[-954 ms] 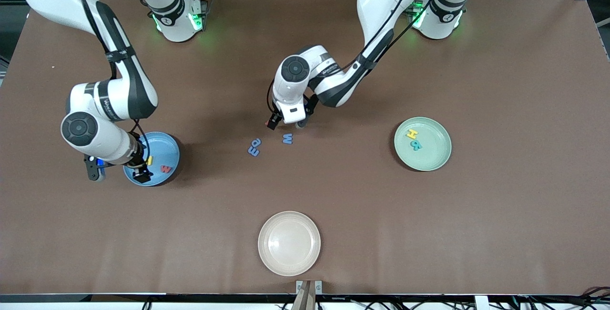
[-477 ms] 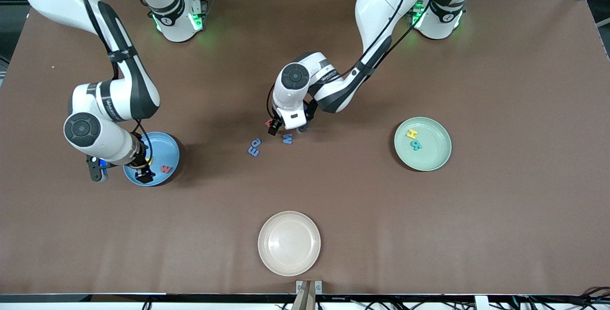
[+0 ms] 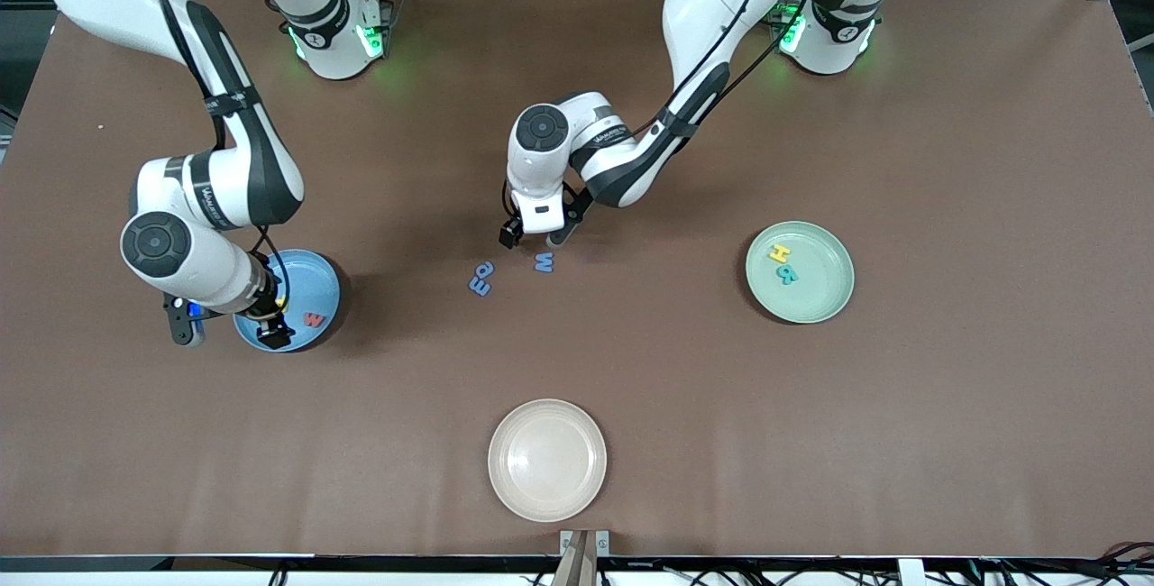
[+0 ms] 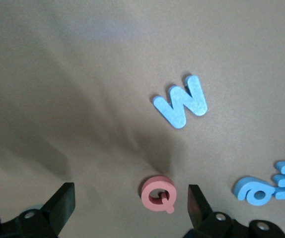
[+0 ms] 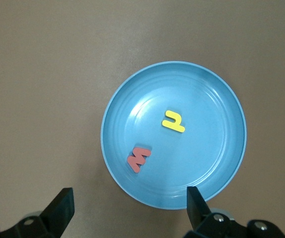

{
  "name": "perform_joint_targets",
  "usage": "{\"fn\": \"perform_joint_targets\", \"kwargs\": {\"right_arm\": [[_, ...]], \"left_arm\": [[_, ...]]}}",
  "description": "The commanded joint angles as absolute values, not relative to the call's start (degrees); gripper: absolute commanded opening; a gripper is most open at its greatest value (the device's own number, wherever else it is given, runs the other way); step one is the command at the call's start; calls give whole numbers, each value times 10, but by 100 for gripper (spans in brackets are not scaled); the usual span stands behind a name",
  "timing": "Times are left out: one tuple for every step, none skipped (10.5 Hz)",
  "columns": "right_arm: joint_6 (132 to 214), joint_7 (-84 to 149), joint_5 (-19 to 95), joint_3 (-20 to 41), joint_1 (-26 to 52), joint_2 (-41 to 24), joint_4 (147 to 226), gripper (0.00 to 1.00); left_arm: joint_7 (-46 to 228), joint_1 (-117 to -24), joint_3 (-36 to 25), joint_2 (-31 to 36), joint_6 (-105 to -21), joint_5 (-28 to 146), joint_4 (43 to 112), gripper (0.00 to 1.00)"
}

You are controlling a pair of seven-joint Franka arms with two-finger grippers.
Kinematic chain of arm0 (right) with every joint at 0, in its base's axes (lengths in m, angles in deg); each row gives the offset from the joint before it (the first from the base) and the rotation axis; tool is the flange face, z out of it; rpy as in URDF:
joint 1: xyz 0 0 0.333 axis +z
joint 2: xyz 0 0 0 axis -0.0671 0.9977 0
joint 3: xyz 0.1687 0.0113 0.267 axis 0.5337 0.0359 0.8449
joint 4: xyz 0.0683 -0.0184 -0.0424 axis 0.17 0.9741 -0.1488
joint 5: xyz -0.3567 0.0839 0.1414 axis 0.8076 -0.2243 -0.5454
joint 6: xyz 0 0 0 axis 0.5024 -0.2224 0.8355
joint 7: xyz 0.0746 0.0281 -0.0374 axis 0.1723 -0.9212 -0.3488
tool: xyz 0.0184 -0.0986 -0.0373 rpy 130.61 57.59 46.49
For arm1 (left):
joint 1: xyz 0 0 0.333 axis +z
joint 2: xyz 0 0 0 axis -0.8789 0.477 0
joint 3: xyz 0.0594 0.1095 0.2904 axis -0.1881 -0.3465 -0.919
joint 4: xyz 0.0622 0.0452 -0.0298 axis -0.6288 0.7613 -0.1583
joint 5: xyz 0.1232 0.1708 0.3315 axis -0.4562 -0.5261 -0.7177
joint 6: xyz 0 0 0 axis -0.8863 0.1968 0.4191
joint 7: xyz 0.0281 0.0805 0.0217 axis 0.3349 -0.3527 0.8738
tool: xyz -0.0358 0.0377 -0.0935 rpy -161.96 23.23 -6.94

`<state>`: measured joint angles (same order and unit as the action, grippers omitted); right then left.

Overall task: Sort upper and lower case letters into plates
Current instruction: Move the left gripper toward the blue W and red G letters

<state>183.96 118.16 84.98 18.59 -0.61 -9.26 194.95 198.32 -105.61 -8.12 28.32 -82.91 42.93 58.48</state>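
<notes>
1. A cream plate (image 3: 547, 460) sits nearest the front camera.
2. The right gripper (image 3: 230, 326), fingers spread wide and holding nothing, hangs over the blue plate (image 3: 325, 284), which carries a red letter (image 5: 139, 158) and a yellow letter (image 5: 173, 120).
3. The mint plate (image 3: 825, 297) holds a yellow H (image 3: 779, 253) and a teal letter (image 3: 788, 275).
4. Mid-table lie two blue letters (image 3: 481, 279) and a blue w (image 3: 544, 262).
5. The left gripper (image 4: 130, 203), fingers wide apart, hangs over a pink Q (image 4: 158, 194) lying on the table.
</notes>
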Motion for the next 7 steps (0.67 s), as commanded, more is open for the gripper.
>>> {"fn": "perform_joint_targets", "kwargs": {"right_arm": [[1821,1176,838,186,5,-87,1936,100],[1820,1176,837,186,7,-87,1936,100],[1820,1176,837,186,7,-87,1936,100],[1820,1176,837,186,7,-87,1936,100],[1821,1176,837,186,6,-86,1936,100],[1821,1176,837,186,6,-86,1936,100],[1821,1176,837,186,5,-86,1935,100]], "left_arm": [[1975,-1073,-86,336,-752,419,487,100],[1967,-1072,-86,336,-747,419,487,100],[1964,-1070,-83,331,-735,420,486,100],[1958,-1069,-81,331,-716,421,480,100],[1950,-1069,-81,332,-705,426,470,100],[1943,-1069,-81,332,-698,428,467,100],[1937,-1069,-81,332,-688,435,457,100]]}}
